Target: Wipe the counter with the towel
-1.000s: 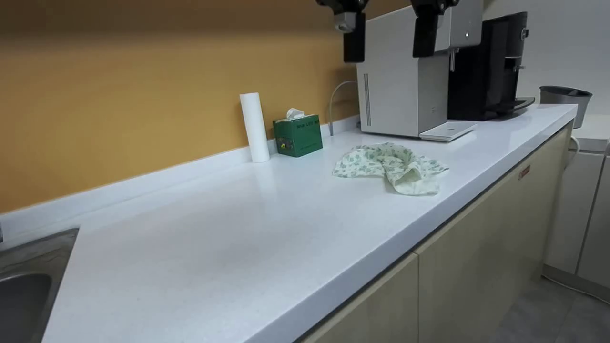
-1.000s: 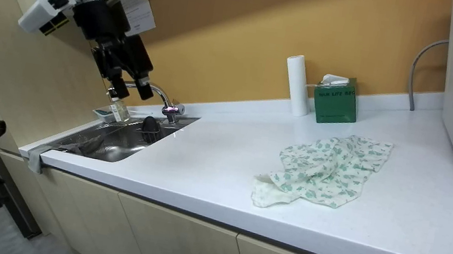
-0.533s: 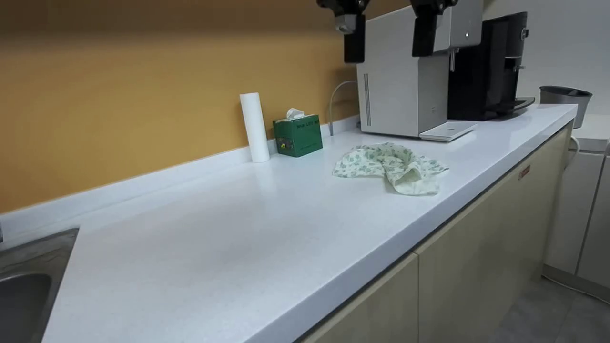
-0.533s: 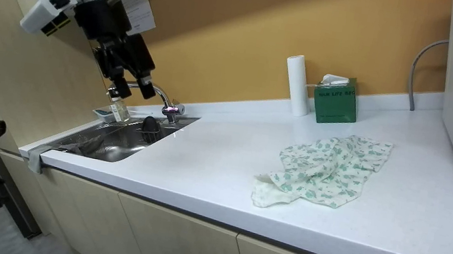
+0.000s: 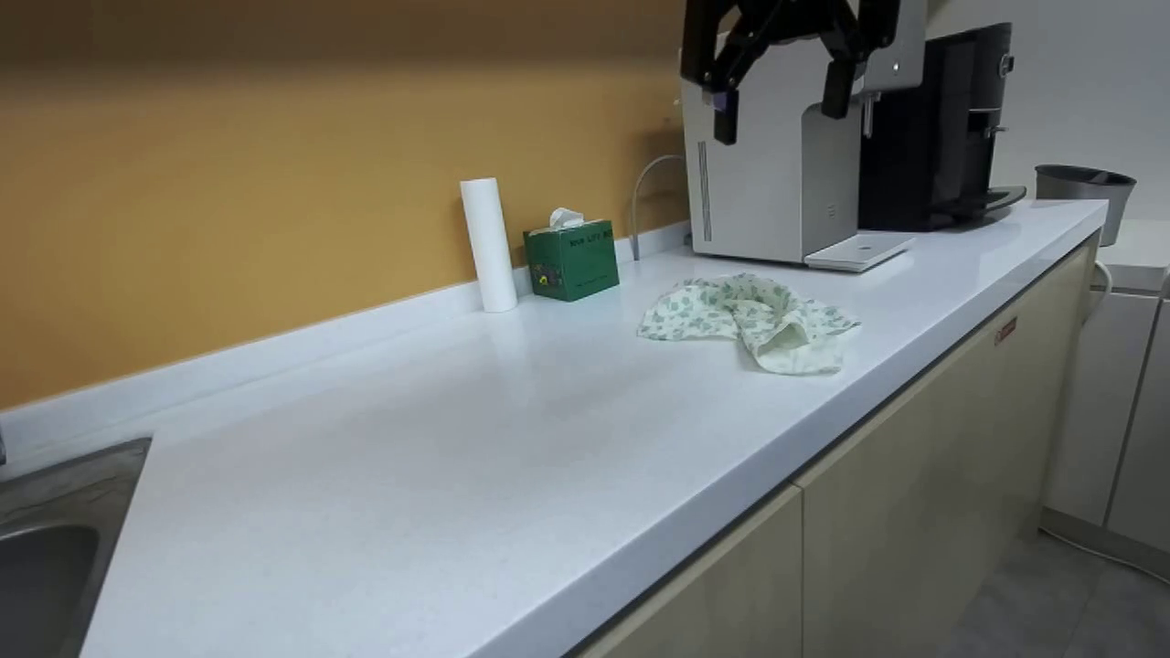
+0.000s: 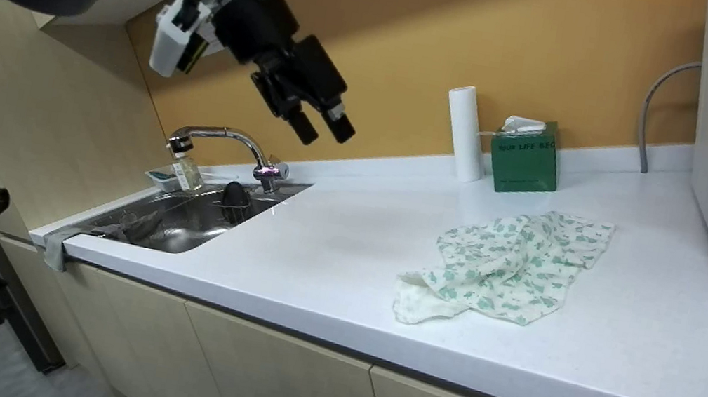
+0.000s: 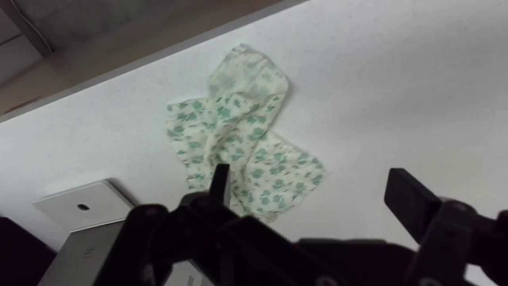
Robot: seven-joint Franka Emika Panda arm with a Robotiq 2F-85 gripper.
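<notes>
From here: end effector [image 6: 325, 131] spread, empty, above bench [image 6: 325, 244]; I'd ctr over leaf-print towel [image 7: 242, 127] where bunched, dn slow, pinch.

Towel [image 6: 506, 272]: off-white, green leaf print. Lies rumpled on the counter [image 6: 333, 238], partly spread, raised folds through the middle, corners splayed. One paler corner, print fainter there, points at the counter's front edge [image 6: 320, 325], stops short of it. Counter: long white slab, smooth, faint reflections on top.

"YOUR LIFE" stands on the green tissue box [image 6: 524, 165]; the next word is unclear.
</notes>
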